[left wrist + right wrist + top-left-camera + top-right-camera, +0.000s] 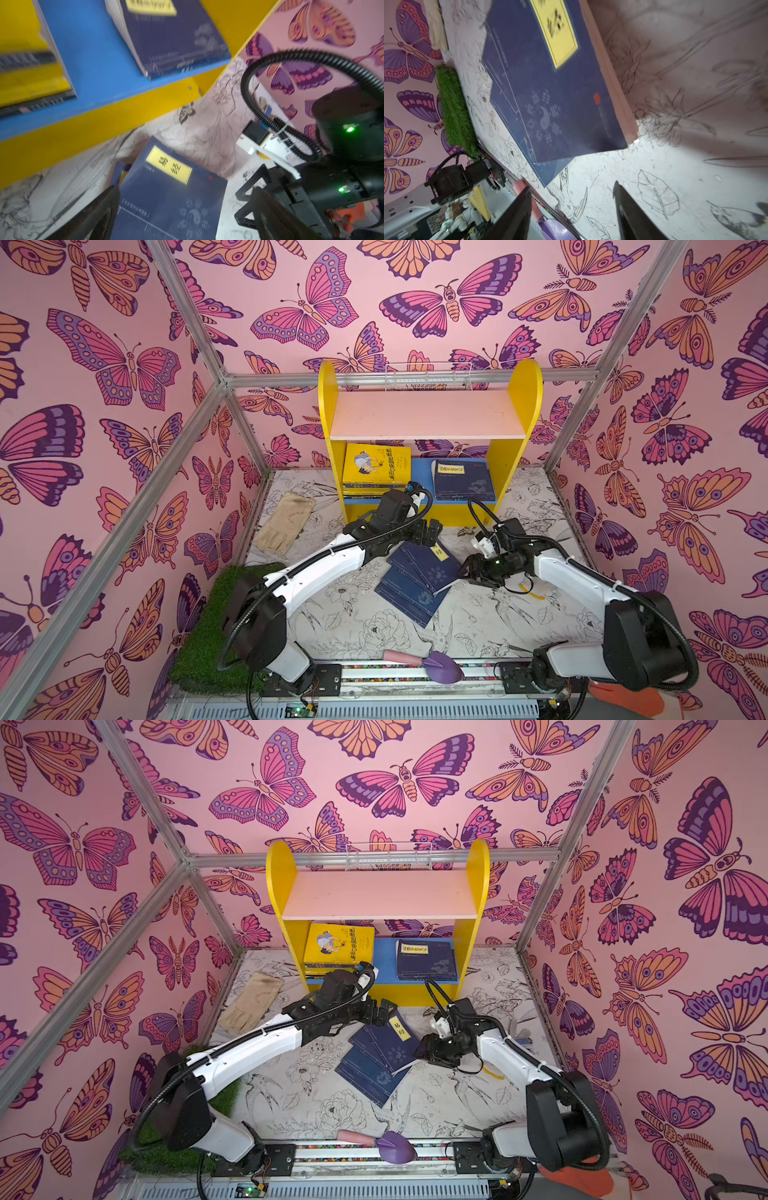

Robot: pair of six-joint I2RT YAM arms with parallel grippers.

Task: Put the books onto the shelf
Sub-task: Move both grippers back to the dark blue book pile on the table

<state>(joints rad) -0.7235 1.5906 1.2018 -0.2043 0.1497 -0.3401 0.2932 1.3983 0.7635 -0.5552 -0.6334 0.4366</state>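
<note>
Several navy books (415,587) fanned on worktop (353,626) before shelf (428,414); left pincer (432,531) spread over top book (430,570), right pincer (467,570) parted, empty. Top book's edge best gripped squarely.

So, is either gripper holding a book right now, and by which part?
Neither holds anything. The left gripper stands wide open at the labelled end of the top navy book. The right gripper is open beside it, with nothing between its fingers.
</note>
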